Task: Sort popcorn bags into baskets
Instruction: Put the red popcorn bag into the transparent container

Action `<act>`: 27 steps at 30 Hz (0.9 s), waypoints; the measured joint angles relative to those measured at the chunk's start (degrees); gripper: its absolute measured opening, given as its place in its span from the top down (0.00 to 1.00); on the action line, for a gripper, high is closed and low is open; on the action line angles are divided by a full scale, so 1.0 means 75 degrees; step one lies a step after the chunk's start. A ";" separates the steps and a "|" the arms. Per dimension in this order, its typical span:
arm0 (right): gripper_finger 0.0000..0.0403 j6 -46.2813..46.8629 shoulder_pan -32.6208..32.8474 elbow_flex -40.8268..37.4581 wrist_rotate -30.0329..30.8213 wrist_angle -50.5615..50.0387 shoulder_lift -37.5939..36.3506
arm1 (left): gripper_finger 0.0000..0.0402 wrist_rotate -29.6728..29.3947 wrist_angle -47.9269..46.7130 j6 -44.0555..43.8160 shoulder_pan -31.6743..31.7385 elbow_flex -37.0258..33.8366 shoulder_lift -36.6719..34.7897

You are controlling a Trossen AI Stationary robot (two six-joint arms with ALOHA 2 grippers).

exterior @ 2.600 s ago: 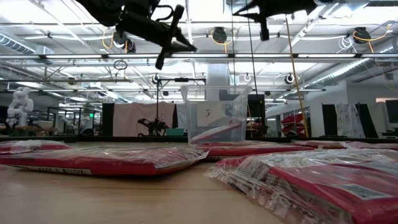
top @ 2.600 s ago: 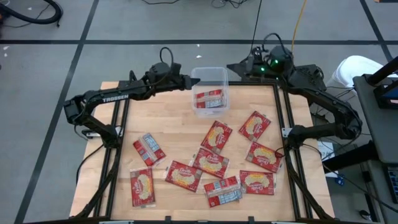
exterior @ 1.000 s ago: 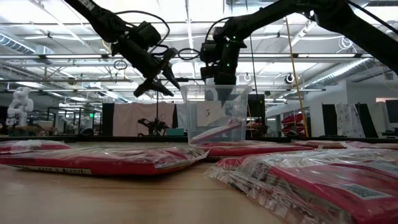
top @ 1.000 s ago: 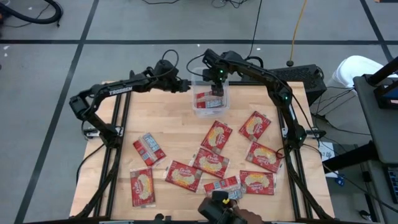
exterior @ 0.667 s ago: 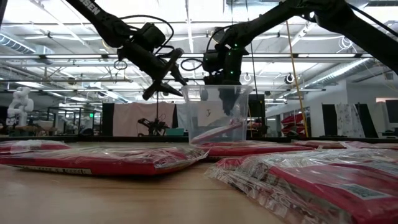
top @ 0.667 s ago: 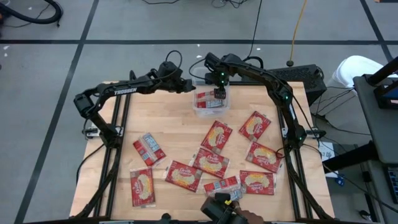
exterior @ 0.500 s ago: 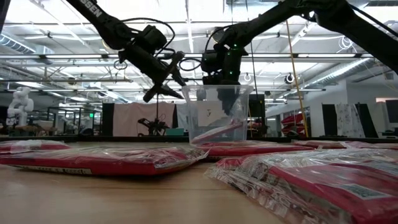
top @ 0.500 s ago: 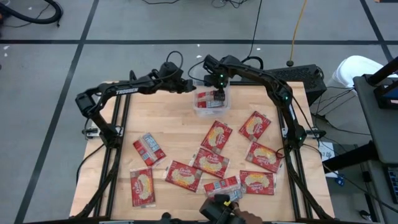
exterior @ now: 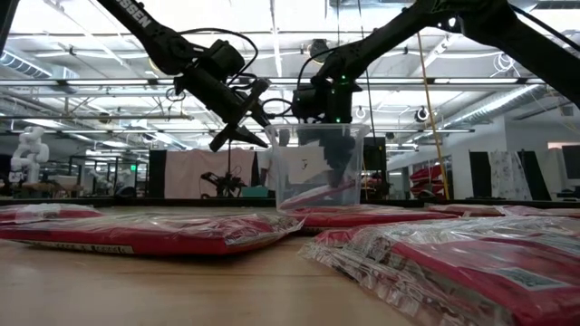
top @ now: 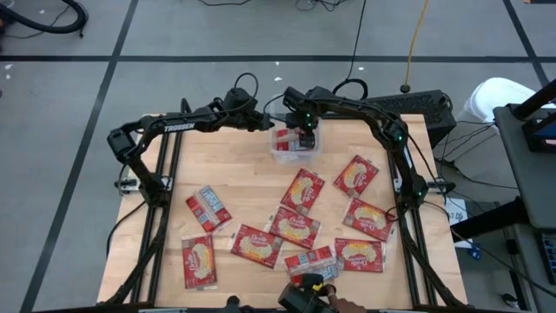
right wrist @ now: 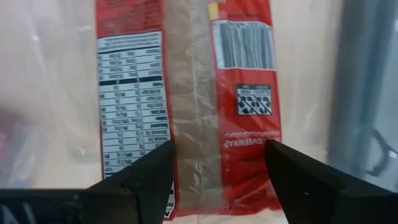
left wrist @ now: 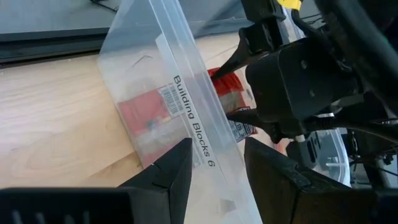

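Note:
The basket, a clear plastic tub (top: 278,155), stands at the far middle of the table. One popcorn bag (right wrist: 186,93) lies in it, printed back up. My right gripper (top: 304,132) reaches down into the tub, open, its fingers (right wrist: 137,180) on either side above that bag. My left gripper (top: 265,124) comes slanting down from the left, open. The tub's left rim (left wrist: 186,118) runs between its two fingers. Several more red popcorn bags (top: 301,189) lie flat on the wooden table nearer the front. My left gripper has the tub's left rim (left wrist: 208,158) between its fingers, one inside the tub and one outside. I cannot tell whether either finger touches it. My right gripper hangs over the bag in the tub, and I cannot tell whether it touches it.
Loose bags are spread over the table's middle and right (top: 355,175), front left (top: 198,261) and front right (top: 360,254). A dark object (top: 304,297) shows at the near edge. In the low view, bags (exterior: 145,231) lie close in front.
My right gripper has sunk from above the tub's rim down into the tub, toward the bag inside. My left gripper has come down to the tub's left rim. The bags on the table have kept still.

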 joint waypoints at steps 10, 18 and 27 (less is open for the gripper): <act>0.38 0.0364 0.0068 0.0096 0.0741 0.0042 -0.0038 | 0.63 0.0003 -0.0008 0.0072 -0.0016 0.0000 0.0000; 0.39 0.0225 0.0068 0.0007 0.0125 0.0042 -0.0038 | 0.63 0.0128 -0.0024 0.0123 -0.0015 0.0003 0.0000; 0.39 0.0101 0.0137 -0.0242 -0.0476 0.0023 -0.0047 | 0.63 0.0227 -0.0032 0.0270 -0.0020 0.0003 0.0000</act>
